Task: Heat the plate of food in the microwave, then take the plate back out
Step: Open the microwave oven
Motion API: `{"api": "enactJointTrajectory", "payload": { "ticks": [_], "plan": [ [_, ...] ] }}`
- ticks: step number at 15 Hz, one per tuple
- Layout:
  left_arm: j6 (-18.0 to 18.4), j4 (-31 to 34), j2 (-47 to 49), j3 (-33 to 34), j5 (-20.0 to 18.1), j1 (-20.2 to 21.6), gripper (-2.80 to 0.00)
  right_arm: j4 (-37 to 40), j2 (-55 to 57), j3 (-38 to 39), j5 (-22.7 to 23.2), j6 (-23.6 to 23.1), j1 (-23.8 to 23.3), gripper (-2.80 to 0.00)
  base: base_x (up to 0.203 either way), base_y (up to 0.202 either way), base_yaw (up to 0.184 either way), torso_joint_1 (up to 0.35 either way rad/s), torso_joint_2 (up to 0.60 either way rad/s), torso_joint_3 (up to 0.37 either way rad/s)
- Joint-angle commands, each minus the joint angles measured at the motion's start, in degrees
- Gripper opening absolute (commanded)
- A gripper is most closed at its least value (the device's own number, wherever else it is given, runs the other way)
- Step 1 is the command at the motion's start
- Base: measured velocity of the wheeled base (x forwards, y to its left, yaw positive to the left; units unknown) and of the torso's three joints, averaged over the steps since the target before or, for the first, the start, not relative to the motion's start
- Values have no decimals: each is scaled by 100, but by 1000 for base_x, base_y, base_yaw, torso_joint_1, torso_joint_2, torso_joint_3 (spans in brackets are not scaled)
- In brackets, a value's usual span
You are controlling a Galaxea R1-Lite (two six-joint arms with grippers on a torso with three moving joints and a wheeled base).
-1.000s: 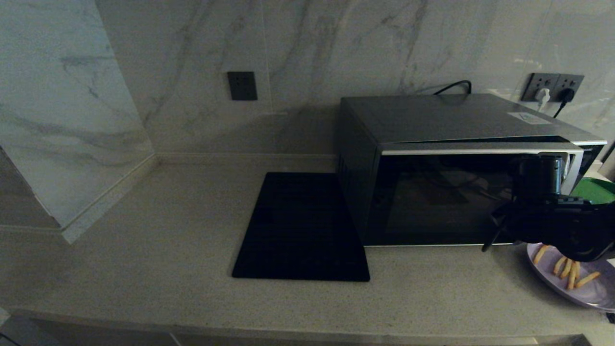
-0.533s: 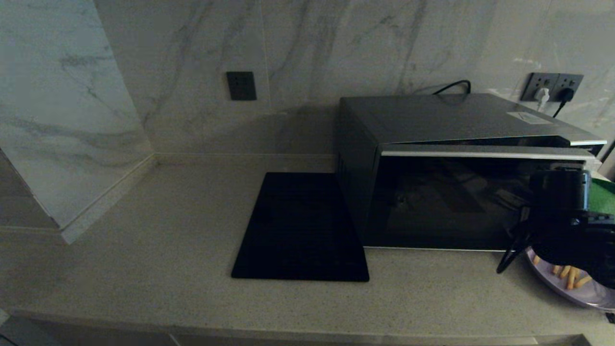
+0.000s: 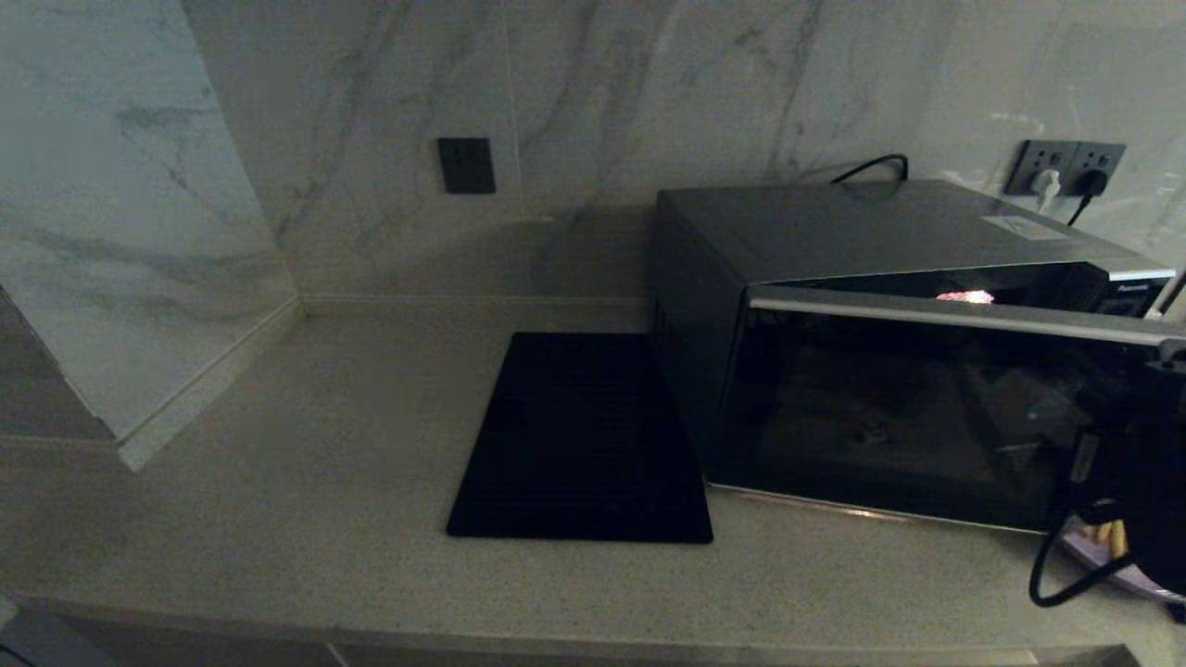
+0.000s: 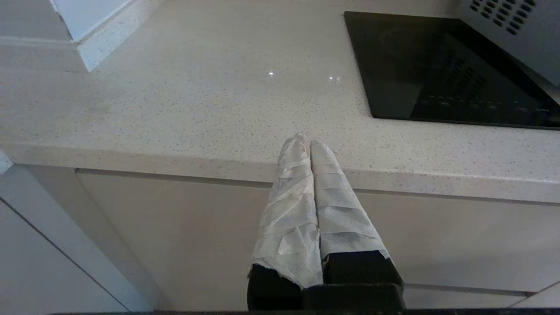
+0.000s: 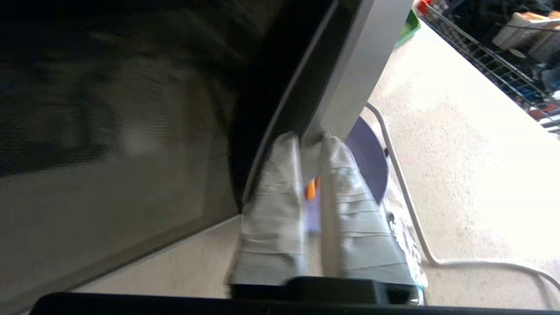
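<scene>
The dark grey microwave (image 3: 834, 232) stands at the right of the counter, its black glass door (image 3: 908, 417) swung partly out, with a light glowing in the gap above it. My right gripper (image 5: 311, 142) is shut on the door's silver free edge (image 5: 350, 78); in the head view only its black wrist (image 3: 1144, 482) shows at the far right. The lavender plate (image 5: 372, 157) with orange fries (image 5: 310, 190) lies on the counter under that wrist, mostly hidden. My left gripper (image 4: 305, 142) is parked below the counter's front edge, shut and empty.
A flat black mat (image 3: 579, 440) lies left of the microwave. A green tray (image 5: 409, 28) sits beyond the door's edge. A white cable (image 5: 407, 197) runs over the counter by the plate. Wall sockets (image 3: 1066, 167) hold plugs behind the microwave.
The microwave door has swung further out towards me, and the inside light now shows. My right gripper moved right and nearer with the door edge, covering more of the plate.
</scene>
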Motion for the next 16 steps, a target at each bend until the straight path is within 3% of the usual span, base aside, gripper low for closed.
{"api": "enactJointTrajectory", "payload": {
  "ticks": [1, 16],
  "plan": [
    [-4, 0, -9, 0, 0, 2, -280, -153, -642, 327, 35, 6, 170, -280, 0, 0, 0, 0, 0, 0],
    [-4, 0, -9, 0, 0, 2, -280, -224, -1511, 730, 283, -41, 301, -280, 0, 0, 0, 0, 0, 0]
  ]
}}
